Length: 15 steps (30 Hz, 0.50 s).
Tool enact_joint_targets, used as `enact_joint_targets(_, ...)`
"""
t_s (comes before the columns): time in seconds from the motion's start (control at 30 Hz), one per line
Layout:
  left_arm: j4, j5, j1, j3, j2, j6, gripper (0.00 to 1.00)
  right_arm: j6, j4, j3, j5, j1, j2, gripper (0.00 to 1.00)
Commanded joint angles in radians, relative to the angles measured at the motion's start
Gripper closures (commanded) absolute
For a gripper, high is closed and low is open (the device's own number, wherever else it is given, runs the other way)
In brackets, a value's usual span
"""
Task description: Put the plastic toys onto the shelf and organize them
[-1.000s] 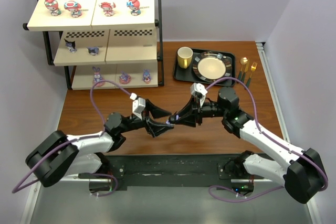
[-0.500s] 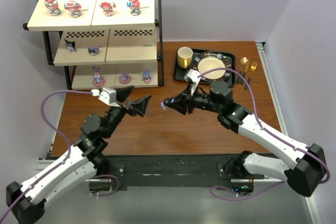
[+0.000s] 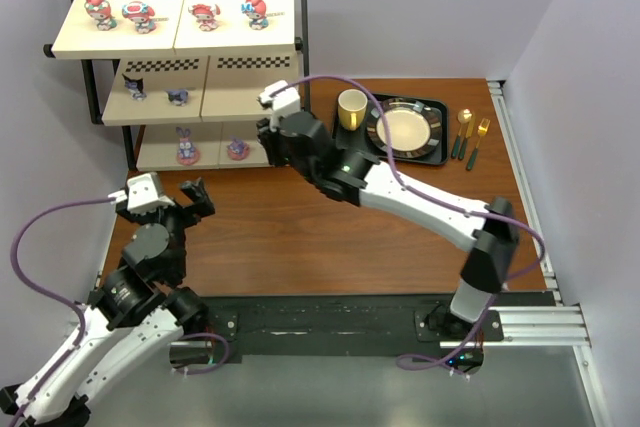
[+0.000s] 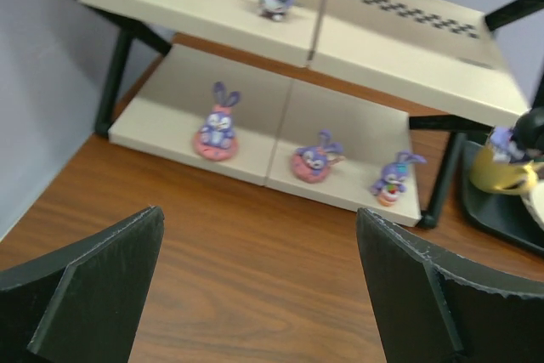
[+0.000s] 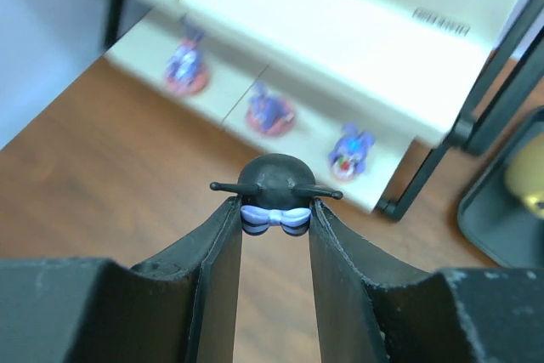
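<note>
The shelf point(image 3: 236, 45) stands at the back left. Its top board holds several pink and red toys point(image 3: 204, 15), the middle board two dark navy toys point(image 3: 133, 85), and the bottom board purple bunnies point(image 4: 218, 127) on pink bases. My right gripper point(image 3: 268, 145) reaches to the shelf's right front. In the right wrist view it point(image 5: 274, 206) is shut on a dark navy toy point(image 5: 274, 178) with a lilac bow, held above the wood in front of the bottom board. My left gripper point(image 3: 195, 195) is open and empty over the table left of centre; it also shows in the left wrist view point(image 4: 259, 214).
A yellow mug point(image 3: 351, 107) and a black tray with a plate point(image 3: 405, 127) stand right of the shelf. Gold cutlery point(image 3: 470, 132) lies just right of the tray. Pale walls close in on the left and right. The right arm spans the middle of the table.
The grippers met at the table's middle; the right one kept the dark toy and swung up-left to the shelf. The left gripper pulled back left, open.
</note>
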Motion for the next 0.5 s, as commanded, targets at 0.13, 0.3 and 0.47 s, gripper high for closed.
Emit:
enact_joint_targets(0.13,-0.014,-0.132,0.004,-0.032,-0.052,0.050,0.00,-0.026,-0.186,0.464,0.379,0.016,0.291,1.00)
enact_joint_targets(0.3,-0.008,-0.127,0.020,-0.034,-0.044,0.064,0.00,-0.014,-0.228,0.681,0.429,0.019,0.414,1.00)
enact_joint_targets(0.47,-0.007,-0.121,0.032,-0.042,-0.066,0.069,0.00,-0.008,-0.255,0.816,0.470,0.014,0.518,1.00)
